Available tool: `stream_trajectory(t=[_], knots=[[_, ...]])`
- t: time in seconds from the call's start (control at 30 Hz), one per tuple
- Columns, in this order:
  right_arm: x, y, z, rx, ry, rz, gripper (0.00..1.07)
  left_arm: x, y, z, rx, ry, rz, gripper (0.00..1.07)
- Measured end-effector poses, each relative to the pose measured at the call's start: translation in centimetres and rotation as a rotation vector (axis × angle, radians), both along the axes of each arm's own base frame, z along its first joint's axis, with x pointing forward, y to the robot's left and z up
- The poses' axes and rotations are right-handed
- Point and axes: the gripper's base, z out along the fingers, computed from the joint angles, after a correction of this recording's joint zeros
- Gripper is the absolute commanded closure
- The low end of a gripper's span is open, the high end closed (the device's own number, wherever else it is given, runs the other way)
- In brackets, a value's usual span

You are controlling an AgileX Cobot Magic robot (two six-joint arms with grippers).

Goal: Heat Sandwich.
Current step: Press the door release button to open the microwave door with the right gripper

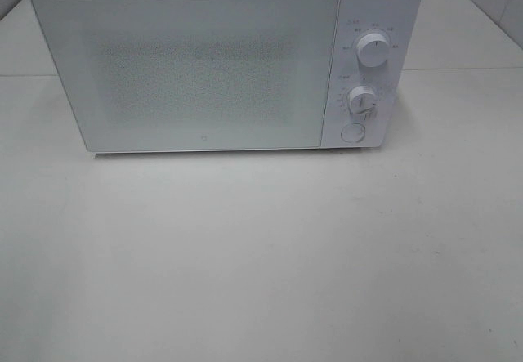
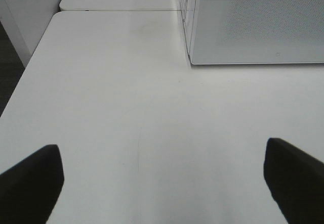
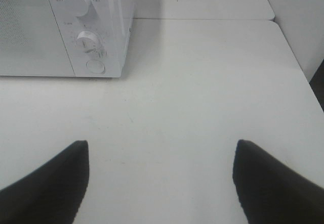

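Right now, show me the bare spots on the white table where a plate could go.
The widest free patch is the white tabletop in front of the closed door of the boxy white microwave oven. Bare table also lies off its left side and beside its dial panel on the right. Nowhere is crowded.

A white, box-shaped microwave oven (image 1: 225, 64) stands at the far side of the smooth, pale white desk (image 1: 261, 256), its front facing the near edge. Its frosted, speckled door (image 1: 184, 72) is closed and fills the left and middle of the front. On the narrow control panel at the right, a round white upper dial (image 1: 374, 49) sits above a round white lower dial (image 1: 360, 99), with a flat round white button (image 1: 352, 132) just beneath. A thin seam (image 1: 462, 69) crosses the desk to the right of the oven.
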Motion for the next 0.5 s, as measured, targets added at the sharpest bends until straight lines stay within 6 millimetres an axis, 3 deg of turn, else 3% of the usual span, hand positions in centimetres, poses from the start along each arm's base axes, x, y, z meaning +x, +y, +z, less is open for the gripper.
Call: stream_trajectory(t=[0.5], knots=[[5.6,0.7,0.8,-0.002,-0.043,0.025,0.31,0.0,0.0,0.0,0.0,0.0,0.0,0.05]])
